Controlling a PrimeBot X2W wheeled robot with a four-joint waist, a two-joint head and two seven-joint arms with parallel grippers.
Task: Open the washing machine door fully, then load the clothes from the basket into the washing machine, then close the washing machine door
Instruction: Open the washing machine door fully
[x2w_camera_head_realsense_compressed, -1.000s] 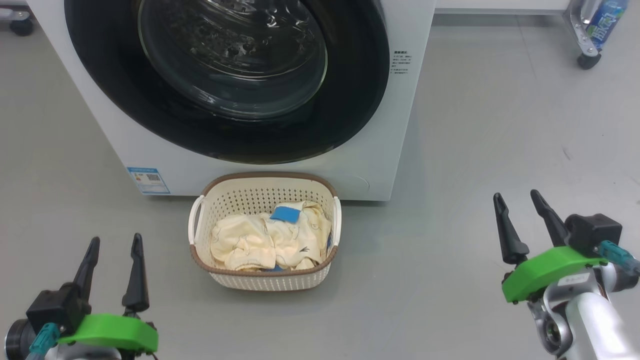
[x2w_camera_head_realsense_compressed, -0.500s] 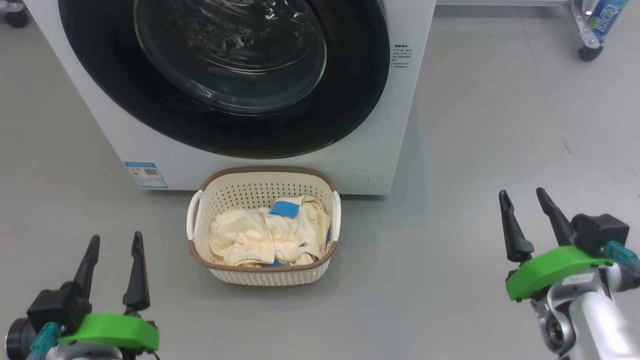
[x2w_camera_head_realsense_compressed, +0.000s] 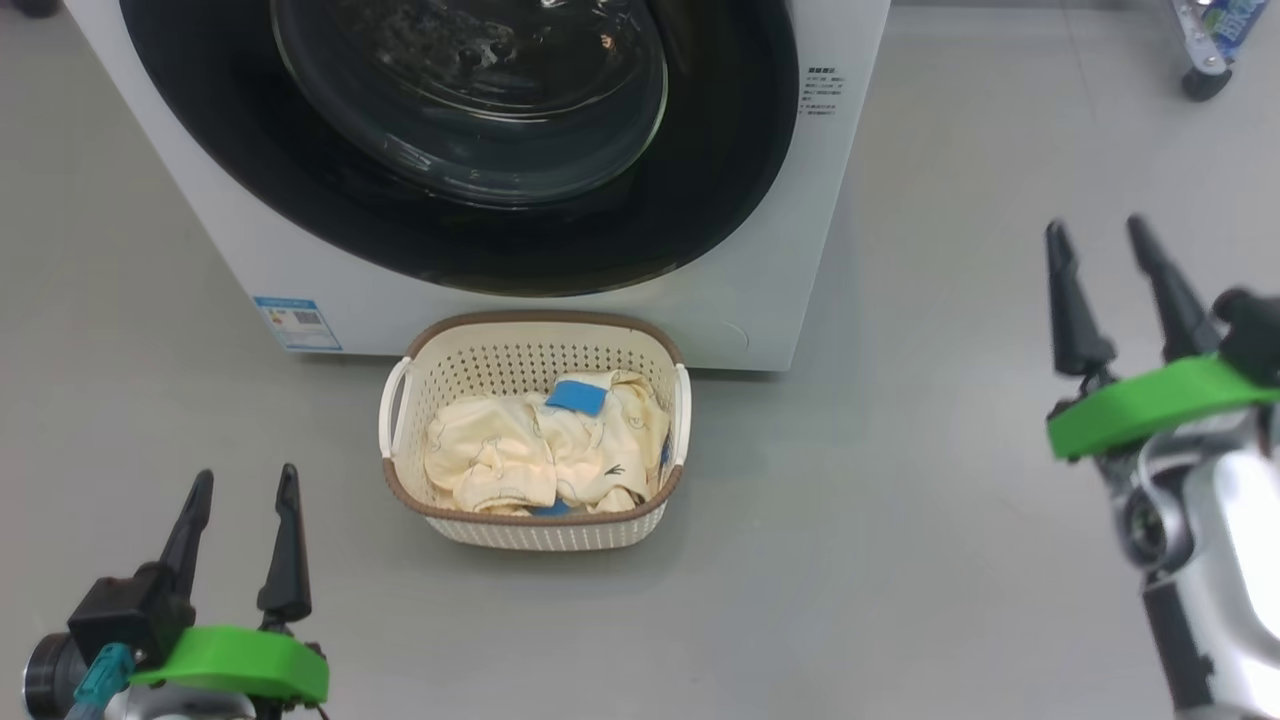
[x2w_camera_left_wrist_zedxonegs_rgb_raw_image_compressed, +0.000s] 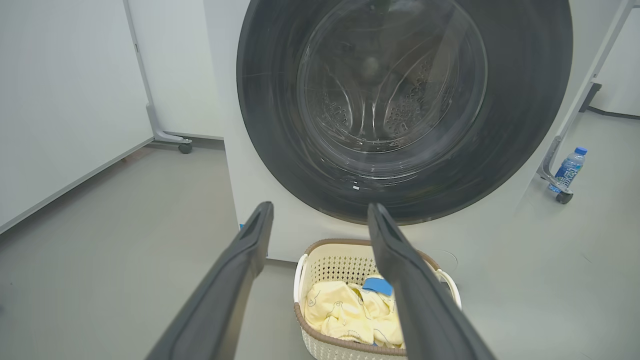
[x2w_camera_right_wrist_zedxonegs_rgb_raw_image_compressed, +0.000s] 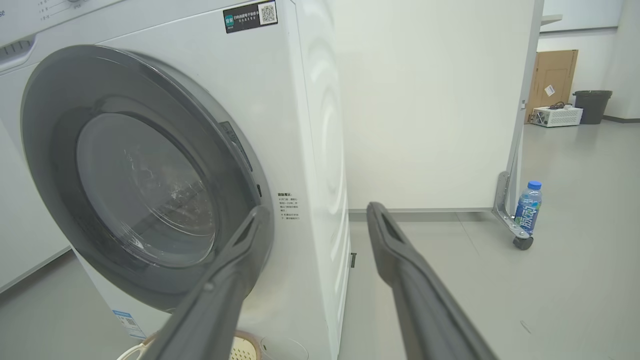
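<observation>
Washing machine door (x2w_camera_head_realsense_compressed: 300, 200) shut. Right pincer (x2w_camera_head_realsense_compressed: 1094, 226) at 3 o'clock, left pincer (x2w_camera_head_realsense_compressed: 247, 472) at 7, both spread, empty. Best hook door's 3 o'clock rim, swing wide.

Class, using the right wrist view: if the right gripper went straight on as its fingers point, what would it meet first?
The right gripper would probably meet the washing machine at its front corner, just beside the washing machine door, though depth is unclear.
</observation>
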